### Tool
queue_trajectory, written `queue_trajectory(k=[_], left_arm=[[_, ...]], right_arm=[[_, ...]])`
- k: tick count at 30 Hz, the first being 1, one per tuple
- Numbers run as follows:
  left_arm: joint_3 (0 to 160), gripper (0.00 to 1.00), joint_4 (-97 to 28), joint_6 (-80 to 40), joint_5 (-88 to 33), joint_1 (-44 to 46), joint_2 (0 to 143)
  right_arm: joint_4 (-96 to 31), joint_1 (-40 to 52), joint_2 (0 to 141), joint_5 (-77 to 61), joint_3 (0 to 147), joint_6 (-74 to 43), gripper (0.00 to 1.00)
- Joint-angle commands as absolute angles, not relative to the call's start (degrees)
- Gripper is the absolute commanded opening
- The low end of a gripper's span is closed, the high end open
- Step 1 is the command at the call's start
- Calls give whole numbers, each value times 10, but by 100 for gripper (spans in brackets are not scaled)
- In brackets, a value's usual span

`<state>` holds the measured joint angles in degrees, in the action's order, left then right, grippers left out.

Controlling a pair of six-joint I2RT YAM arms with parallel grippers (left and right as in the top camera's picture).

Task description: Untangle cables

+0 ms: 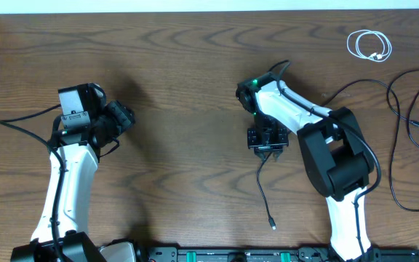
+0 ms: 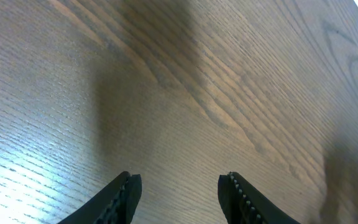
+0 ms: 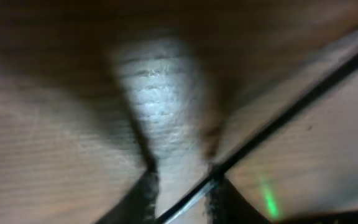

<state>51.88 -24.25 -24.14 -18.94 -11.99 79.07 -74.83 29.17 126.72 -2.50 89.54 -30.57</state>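
The 2 cables look already parted: the white cable (image 1: 369, 46) lies coiled at the table's (image 1: 180, 58) far right corner, well apart from the black cable (image 1: 262, 185), whose right-edge loops seem left to straighten, between the fingers of the closing right gripper (image 1: 268, 151), while the left gripper (image 2: 179, 186) hangs open and empty.
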Motion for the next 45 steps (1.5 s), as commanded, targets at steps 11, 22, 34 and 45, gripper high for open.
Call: queue_trajectory(k=[11, 22, 34, 45], left_arm=[[512, 46, -248, -236, -183, -122, 795], [512, 46, -248, -236, -183, -122, 795], [512, 47, -248, -237, -183, -122, 795], [512, 46, -248, -237, -183, -122, 795]], right_arm=[[-801, 118, 1272, 60, 1165, -204, 1], [-849, -161, 1272, 92, 1492, -128, 1], [-794, -368, 1308, 243, 1445, -236, 1], [-760, -454, 1389, 105, 1374, -235, 97]])
